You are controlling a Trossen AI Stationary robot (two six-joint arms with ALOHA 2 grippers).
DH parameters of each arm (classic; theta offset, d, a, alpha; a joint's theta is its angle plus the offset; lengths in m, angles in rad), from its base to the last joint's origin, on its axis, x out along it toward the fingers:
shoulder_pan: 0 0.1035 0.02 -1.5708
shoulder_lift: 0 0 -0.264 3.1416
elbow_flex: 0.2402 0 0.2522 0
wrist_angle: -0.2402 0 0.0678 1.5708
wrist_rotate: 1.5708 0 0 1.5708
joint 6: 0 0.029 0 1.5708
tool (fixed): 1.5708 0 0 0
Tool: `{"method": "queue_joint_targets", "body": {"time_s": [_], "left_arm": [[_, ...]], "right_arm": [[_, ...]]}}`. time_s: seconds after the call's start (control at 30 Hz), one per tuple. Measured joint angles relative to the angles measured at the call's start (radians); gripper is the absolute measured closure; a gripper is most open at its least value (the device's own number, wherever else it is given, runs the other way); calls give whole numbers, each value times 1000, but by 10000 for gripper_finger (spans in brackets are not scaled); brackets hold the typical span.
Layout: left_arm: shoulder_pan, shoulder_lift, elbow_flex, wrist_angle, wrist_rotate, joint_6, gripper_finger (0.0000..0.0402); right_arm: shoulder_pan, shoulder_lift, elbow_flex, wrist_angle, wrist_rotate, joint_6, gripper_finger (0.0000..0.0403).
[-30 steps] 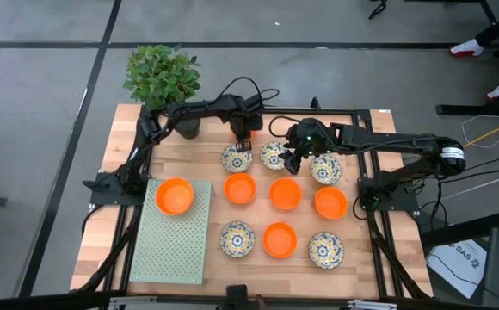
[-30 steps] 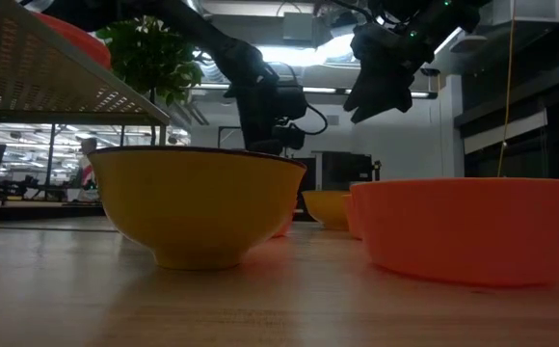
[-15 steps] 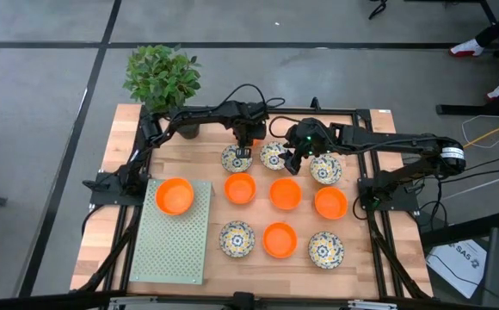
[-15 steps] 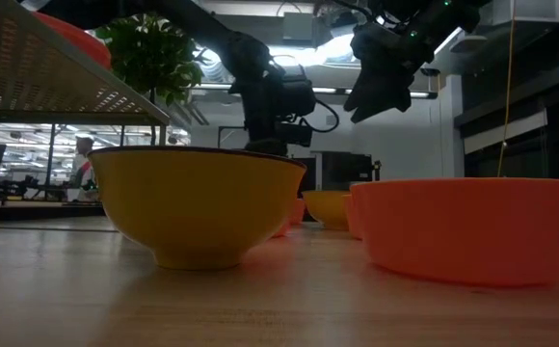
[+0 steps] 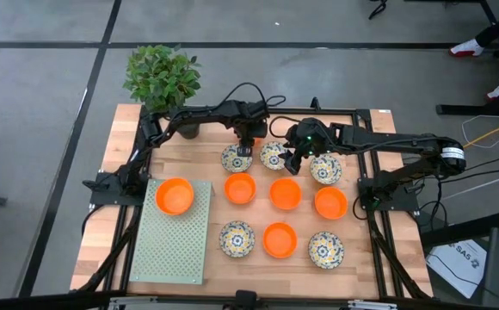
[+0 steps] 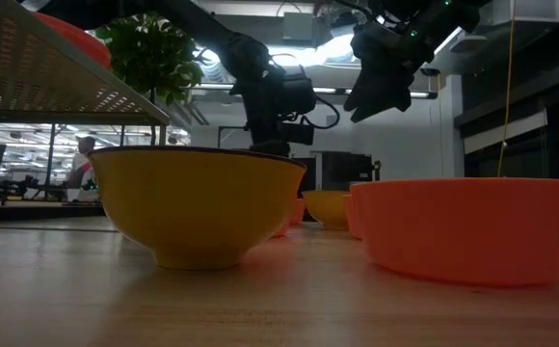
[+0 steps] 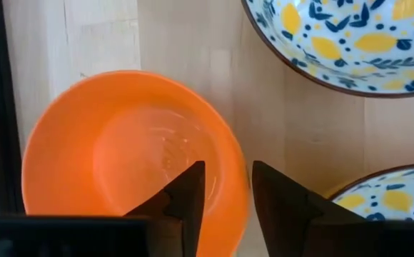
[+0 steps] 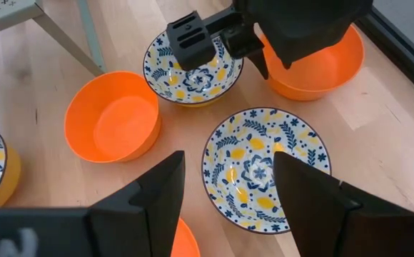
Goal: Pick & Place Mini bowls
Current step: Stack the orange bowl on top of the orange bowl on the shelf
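Left gripper [image 7: 225, 196] fingers slightly apart astride orange bowl [image 7: 114, 157] rim; right gripper [image 8: 228, 189] fingers open above floral bowl [image 8: 264, 168]

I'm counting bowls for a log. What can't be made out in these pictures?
High view: the back orange bowl is mostly hidden under the left pincer.
Low view: the near yellow bowl and near orange bowl block the rows behind.
Left wrist view: both patterned bowls are cut off by edges.
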Motion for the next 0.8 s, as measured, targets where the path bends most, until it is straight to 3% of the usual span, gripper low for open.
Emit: {"method": "queue_joint_targets", "body": {"time_s": [0.17, 0.43, 0.8], "left_arm": [[2, 0, 0, 9, -10, 1, 311], [2, 0, 0, 15, -13, 0, 393], [2, -6, 49, 8, 0, -25, 400]], "right_arm": [[0, -1, 0, 0, 0, 0, 190], [-3, -2, 0, 0, 0, 0, 190], [-33, -2, 0, 22, 0, 6, 190]]}}
